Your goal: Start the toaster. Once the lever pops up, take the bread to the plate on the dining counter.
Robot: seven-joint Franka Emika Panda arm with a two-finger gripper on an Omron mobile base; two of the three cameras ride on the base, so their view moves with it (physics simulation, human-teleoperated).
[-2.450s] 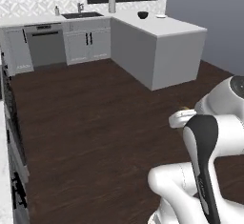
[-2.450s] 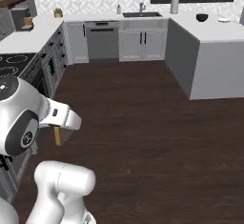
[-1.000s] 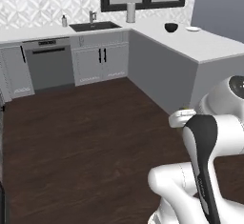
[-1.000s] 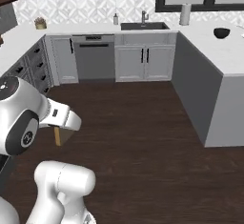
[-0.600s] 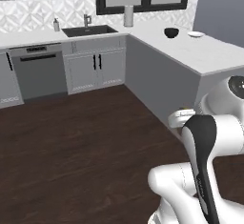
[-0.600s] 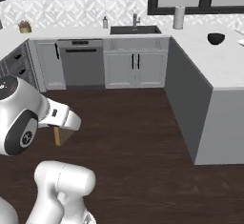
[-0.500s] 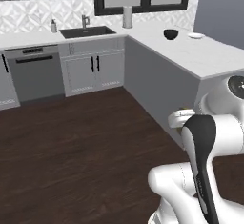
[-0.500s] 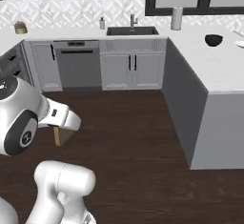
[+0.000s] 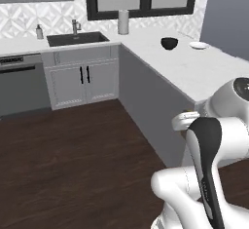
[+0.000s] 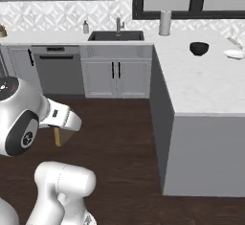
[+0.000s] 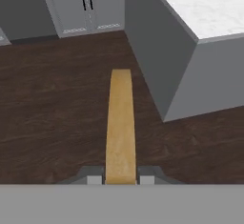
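Currently the gripper (image 11: pixel 121 180) is clamped on the bread (image 11: pixel 120 123), edge-on between its fingertips, with the dining counter (image 11: pixel 200 8) ahead to its right.

Bread (image 11: pixel 120 123) clamped in tool (image 11: pixel 120 179)

The plate (image 9: pixel 198 45) lies on the dining counter (image 9: pixel 194 72) near its far right edge; a bowl (image 9: pixel 169 43) sits just left of it; a sink (image 9: pixel 78 39) lies farther left.
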